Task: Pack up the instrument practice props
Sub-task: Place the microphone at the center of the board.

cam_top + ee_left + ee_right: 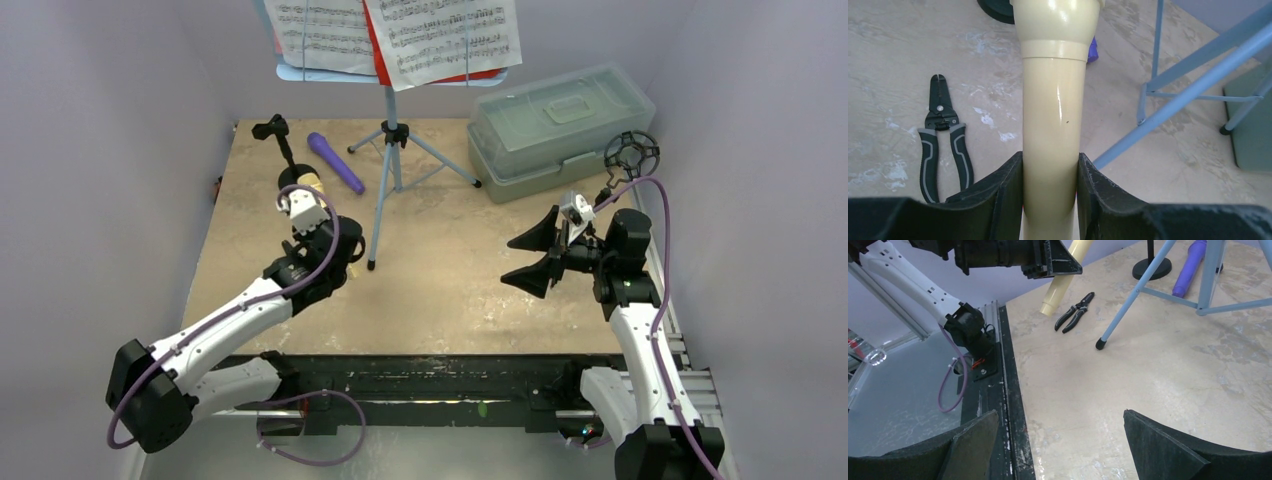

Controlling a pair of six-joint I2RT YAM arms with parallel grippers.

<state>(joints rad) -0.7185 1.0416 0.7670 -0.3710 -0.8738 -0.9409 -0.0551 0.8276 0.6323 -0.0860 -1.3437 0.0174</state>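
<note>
My left gripper (1050,165) is shut on the tan microphone (1053,115), holding its handle above the table; it shows in the top view (330,250) at the left. The purple microphone (335,162) lies behind it, beside the black round-base holder (285,150). The pale-blue tripod music rack (390,150) stands mid-table with sheet-music pages (440,35) on it. A black tripod holder with a ring (631,152) stands at the far right. My right gripper (530,257) hangs wide open over bare table, nothing between its fingers (1168,445).
A translucent grey-green lidded box (560,125) sits shut at the back right. Black-handled pliers (940,135) lie on the table left of the held microphone. A rack leg (1133,295) slants down between the two arms.
</note>
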